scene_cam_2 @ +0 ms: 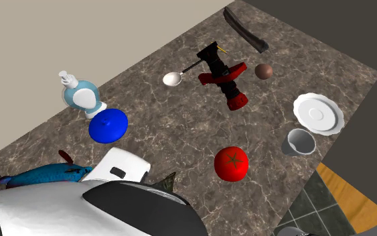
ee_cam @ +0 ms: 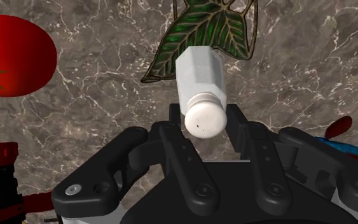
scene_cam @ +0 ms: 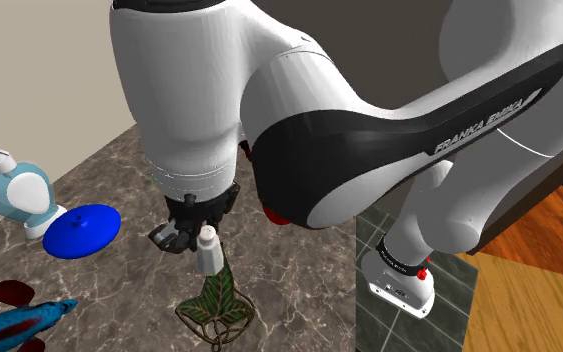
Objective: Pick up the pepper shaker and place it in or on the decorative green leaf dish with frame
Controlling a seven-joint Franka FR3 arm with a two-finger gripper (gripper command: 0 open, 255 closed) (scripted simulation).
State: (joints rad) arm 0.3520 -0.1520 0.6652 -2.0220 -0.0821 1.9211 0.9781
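The gripper [ee_cam: 204,118] clasps the white pepper shaker [ee_cam: 199,76] by its cap, jaws closed on either side, leaving the body clear ahead of them for setting down. Just beyond the jaws lies the green leaf dish [ee_cam: 217,28], with its thin frame near the shaker's base; whether they touch I cannot tell. Bare marble counter [ee_cam: 95,108] surrounds the dish, and the tomato [ee_cam: 12,54] sits well aside.

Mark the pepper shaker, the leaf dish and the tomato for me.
pepper shaker [ee_cam: 199,79]: wrist view, on its white body.
leaf dish [ee_cam: 225,28]: wrist view, on the bare green leaf.
tomato [scene_cam_2: 237,171]: second exterior view, on its red skin.
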